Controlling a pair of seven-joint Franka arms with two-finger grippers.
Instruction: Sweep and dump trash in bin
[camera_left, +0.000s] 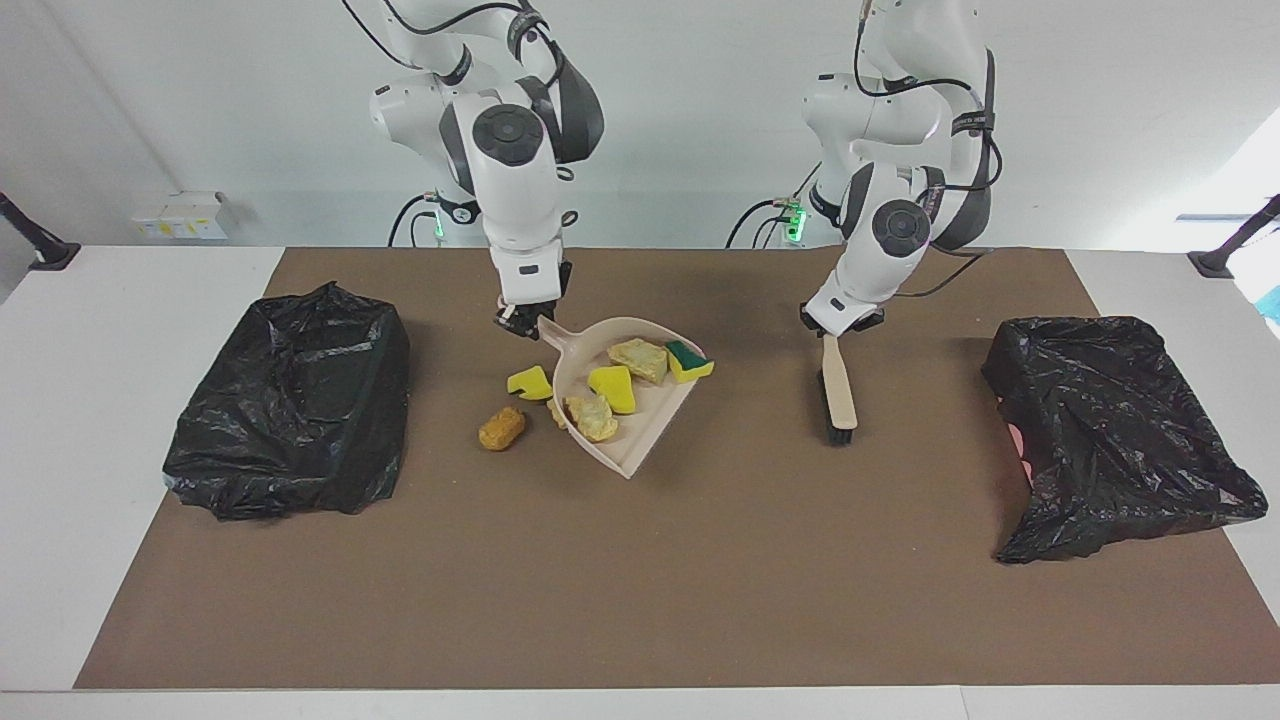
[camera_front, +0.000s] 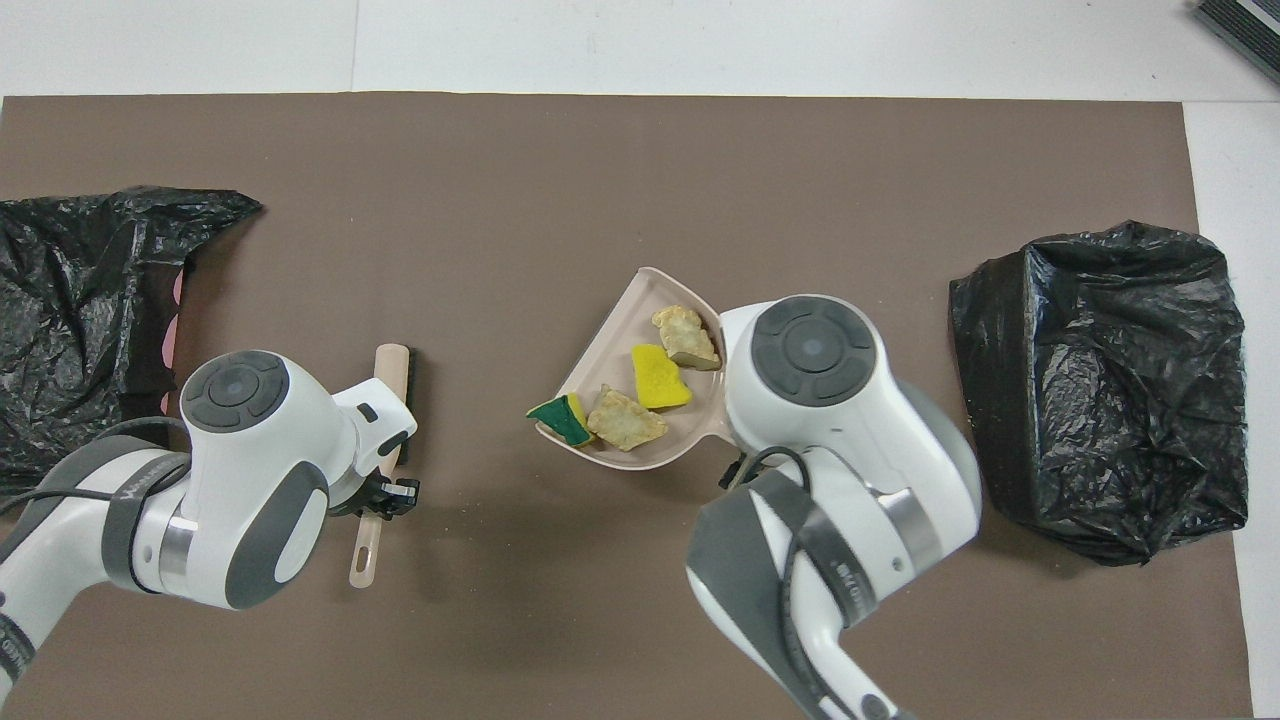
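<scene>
Dustpan (camera_left: 628, 400) riding raised, right gripper (camera_left: 519, 318) fingers clamped on handle.
Risking spilling trash (camera_left: 612, 388) before bin (camera_left: 290, 400) if tilting; left gripper (camera_left: 838, 325) fingers pinching brush (camera_left: 836, 388).

Pretty clearly a robotics lab: two white arms (camera_left: 520, 150) bolted at a white table (camera_left: 120, 300) with a brown mat (camera_left: 640, 560) on it, bare white wall (camera_left: 200, 100) above the table, cables dangling.

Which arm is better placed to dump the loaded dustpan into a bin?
The right gripper: it holds the dustpan by its handle, near the black bin at its end. The left gripper holds the brush.
</scene>
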